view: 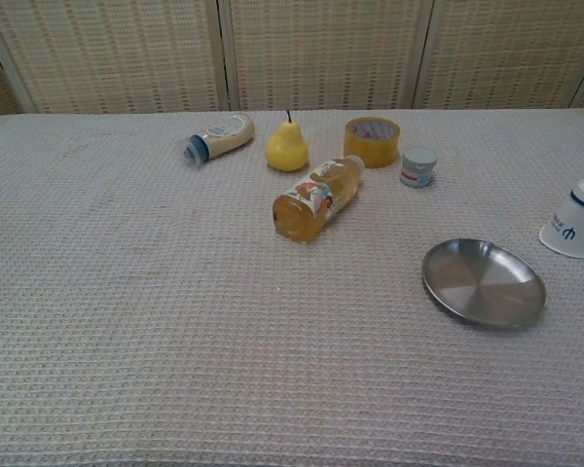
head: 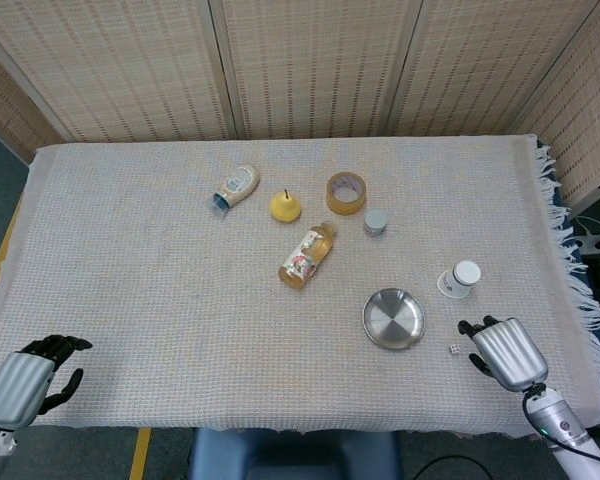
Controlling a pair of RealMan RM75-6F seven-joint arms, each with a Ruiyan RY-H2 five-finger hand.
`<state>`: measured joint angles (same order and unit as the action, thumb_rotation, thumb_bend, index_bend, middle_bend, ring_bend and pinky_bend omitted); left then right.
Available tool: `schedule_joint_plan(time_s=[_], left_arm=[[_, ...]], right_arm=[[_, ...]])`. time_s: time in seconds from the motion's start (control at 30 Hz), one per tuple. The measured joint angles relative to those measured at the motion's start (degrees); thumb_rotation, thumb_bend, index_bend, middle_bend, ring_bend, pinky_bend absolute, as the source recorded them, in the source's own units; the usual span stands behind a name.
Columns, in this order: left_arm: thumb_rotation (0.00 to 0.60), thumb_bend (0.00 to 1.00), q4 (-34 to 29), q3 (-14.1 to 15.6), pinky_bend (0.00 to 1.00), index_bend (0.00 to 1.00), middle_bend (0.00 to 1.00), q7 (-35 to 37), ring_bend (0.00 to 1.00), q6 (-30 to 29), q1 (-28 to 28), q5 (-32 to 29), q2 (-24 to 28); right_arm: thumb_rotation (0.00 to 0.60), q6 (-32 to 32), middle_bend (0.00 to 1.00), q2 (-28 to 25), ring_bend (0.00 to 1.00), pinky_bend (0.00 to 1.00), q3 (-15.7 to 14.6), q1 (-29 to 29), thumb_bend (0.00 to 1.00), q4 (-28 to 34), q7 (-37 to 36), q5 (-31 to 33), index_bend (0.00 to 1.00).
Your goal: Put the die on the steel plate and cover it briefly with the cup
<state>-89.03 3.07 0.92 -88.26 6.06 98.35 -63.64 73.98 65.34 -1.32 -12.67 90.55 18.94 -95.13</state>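
Nearest the table's front edge, we noted the right hand (head: 502, 352) with fingers curled down toward the cloth, holding nothing, just beside the die (head: 453, 349). The left hand (head: 25, 380) sat at the front left corner, fingers curled, empty. The die lay on the cloth close to the steel plate (head: 393, 319), not on it. Beyond, the cup (head: 459, 279) stood upside down. Farther still lay a juice bottle (head: 306, 256).
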Motion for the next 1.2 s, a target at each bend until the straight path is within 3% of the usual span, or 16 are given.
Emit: schedule_joint_plan(time_s=[0.17,0.43,0.73,1.2], left_arm=[[0.6,0.43,-0.5,-0.1,0.49,0.35,0.39,0.7,0.34,-0.6,-0.4,-0.6,0.6],[0.6,0.43,-0.9,0.0,0.49,0.35,0.41,1.3,0.37,-0.6,-0.5,-0.4,1.0],[0.6,0.43,-0.5,0.1,0.49,0.35,0.41,2.0,0.37,-1.1,-0.5,0.1,1.0],[0.6,0.43,-0.3,0.1,0.49,0.35,0.41,2.3,0.37,-1.1,-0.5,0.1,1.0]], right_arm=[[0.6,-5.2,0.72,0.2,0.6,0.93,0.4,-1.3,0.1,-0.2,1.3,5.6,0.33],[0.6,-15.7,0.73,2.6,0.6,0.93,1.1,-4.4,0.13,-2.3,-0.5,13.7,0.33],[0.6,-19.9,0.74,6.7,0.61,0.94,0.0,-7.1,0.18,-7.6,-4.2,13.9,0.39],[0.6,-20.3,0.76,9.3,0.64,0.96,-1.2,-8.2,0.18,-10.9,-5.7,13.0,0.47]])
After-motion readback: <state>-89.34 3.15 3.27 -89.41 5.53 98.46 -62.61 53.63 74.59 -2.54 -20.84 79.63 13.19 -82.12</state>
